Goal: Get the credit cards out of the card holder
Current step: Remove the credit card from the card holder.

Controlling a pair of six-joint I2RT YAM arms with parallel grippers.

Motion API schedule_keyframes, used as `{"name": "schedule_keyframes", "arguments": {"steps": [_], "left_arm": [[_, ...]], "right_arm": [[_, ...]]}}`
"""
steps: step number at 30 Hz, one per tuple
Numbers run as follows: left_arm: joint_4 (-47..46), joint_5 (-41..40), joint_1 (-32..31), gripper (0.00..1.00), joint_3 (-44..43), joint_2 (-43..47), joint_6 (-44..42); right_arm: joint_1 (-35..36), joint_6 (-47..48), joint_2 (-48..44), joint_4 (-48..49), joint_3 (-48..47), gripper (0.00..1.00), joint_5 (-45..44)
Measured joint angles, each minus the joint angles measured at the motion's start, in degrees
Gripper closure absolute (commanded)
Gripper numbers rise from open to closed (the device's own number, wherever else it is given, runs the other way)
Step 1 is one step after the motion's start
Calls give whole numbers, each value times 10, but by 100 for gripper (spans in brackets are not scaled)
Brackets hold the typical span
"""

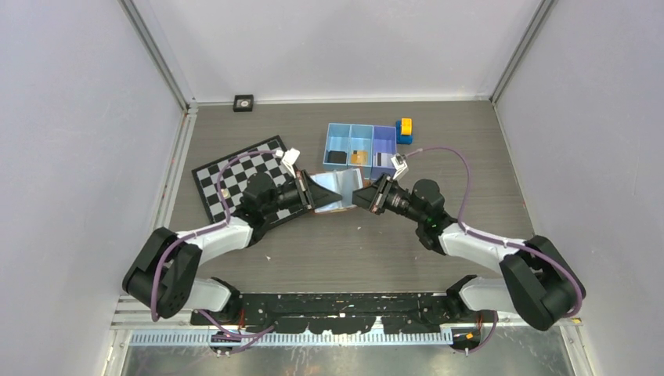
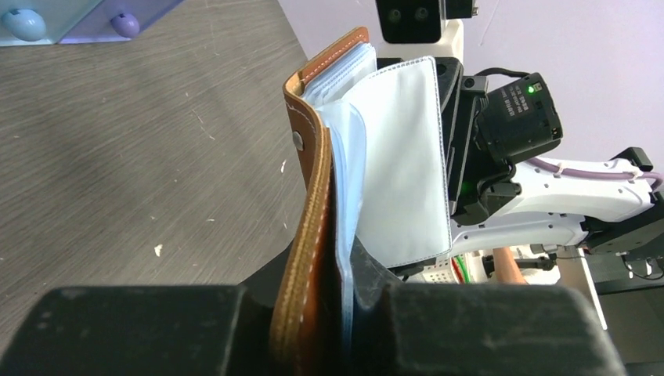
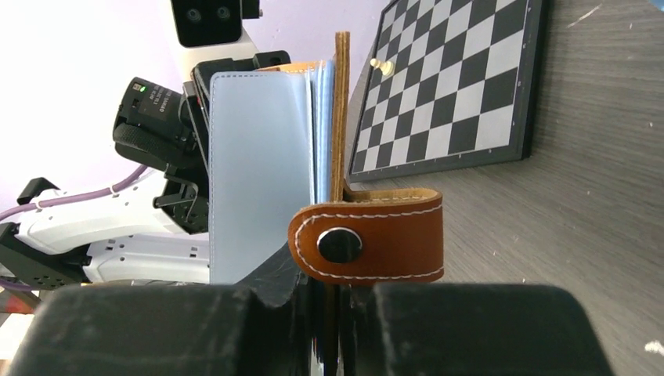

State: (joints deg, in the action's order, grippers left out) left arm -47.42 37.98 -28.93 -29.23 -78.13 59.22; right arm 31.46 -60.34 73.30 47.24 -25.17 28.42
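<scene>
L gripper (image 1: 315, 193) & R gripper (image 1: 359, 196) both pinching card holder (image 1: 340, 188) cover edges, holding it open; sleeve (image 2: 401, 157) contents hard to tell; blue tray (image 1: 342, 128) sitting near behind.

Brown card holder (image 3: 325, 157) in right claw (image 3: 333, 313)

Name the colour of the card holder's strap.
The card holder's strap is brown with white stitching; right wrist view shows it best.

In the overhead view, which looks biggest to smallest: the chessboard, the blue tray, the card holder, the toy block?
1. chessboard, though partly hidden
2. tray
3. card holder, seemingly lifted, so nearness to the camera may enlarge it
4. block
</scene>
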Motion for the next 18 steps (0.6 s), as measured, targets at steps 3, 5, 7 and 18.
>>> {"name": "schedule_keyframes", "arguments": {"steps": [3, 5, 7, 18], "left_arm": [[39, -9, -6, 52, -6, 22, -23], [68, -14, -5, 37, -6, 38, -41], [92, -22, -4, 31, -6, 52, -55], [89, -30, -10, 31, -2, 35, -66]], "right_arm": [[4, 23, -37, -49, 1, 99, -18], [3, 42, -63, -84, 1, 100, -44], [3, 59, -78, -119, -2, 100, -69], [46, 136, -64, -266, -52, 99, -158]]}}
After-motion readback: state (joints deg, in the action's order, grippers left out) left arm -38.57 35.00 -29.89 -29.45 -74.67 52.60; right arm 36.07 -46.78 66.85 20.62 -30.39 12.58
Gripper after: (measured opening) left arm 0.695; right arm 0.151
